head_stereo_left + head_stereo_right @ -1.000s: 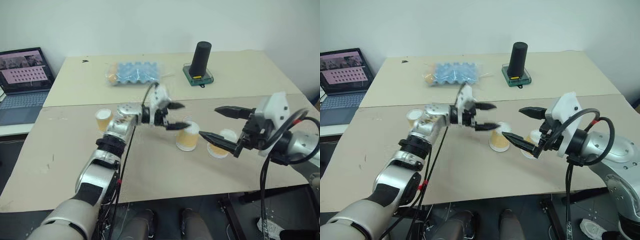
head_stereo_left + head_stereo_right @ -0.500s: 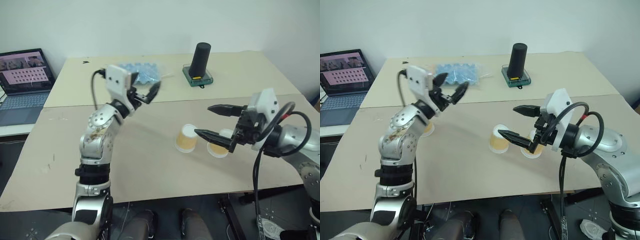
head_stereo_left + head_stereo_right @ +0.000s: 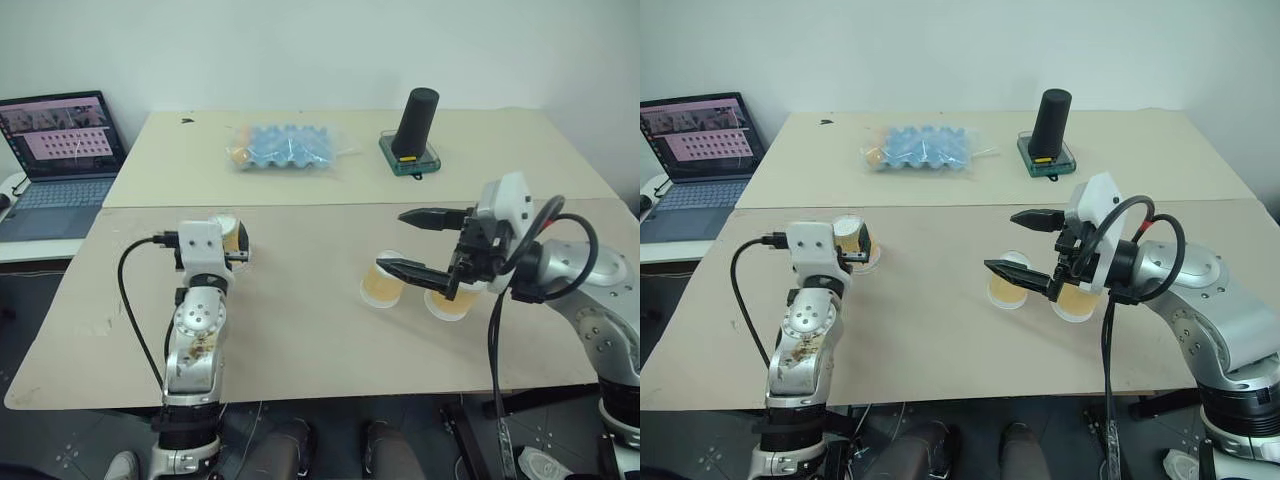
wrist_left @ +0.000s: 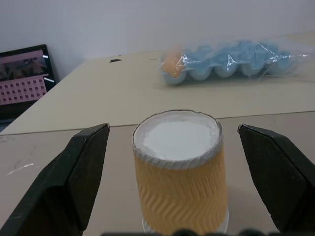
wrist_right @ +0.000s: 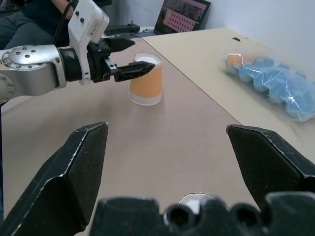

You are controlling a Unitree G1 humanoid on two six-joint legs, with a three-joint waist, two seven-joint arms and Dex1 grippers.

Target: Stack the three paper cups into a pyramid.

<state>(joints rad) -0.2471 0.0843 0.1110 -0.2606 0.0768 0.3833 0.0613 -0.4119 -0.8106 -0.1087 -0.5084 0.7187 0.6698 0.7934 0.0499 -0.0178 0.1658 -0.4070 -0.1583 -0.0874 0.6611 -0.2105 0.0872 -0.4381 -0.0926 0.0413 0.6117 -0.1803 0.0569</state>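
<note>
Grabbing the lone cup is the step in hand, I'd say, and the trick is to close low and square on it so it doesn't squash or tip.

Head camera first: the left gripper (image 3: 237,252) sits at middle left of the frame, fingers spread either side of the lone cup (image 3: 226,228), not clamped on it yet. At centre right the other two cups stand close beside each other, upside down with white bases up: one cup (image 3: 381,279) on the left and the second cup (image 3: 449,300) partly behind the right gripper (image 3: 412,243), which hangs wide open over them holding nothing. Count on the table (image 3: 300,330): three cups, one blue egg tray (image 3: 285,147) at upper centre, one black cylinder (image 3: 414,119) at upper right, one laptop (image 3: 58,142) at upper left.

Left wrist camera: the cup fills lower centre, upside down, with a black finger well clear on each side. I'd nudge forward a bit more, then squeeze gently, paper crumples easily.

Right wrist camera: the left gripper and its cup show at upper left, the egg tray at upper right, and both of this arm's fingers stand apart, released.
</note>
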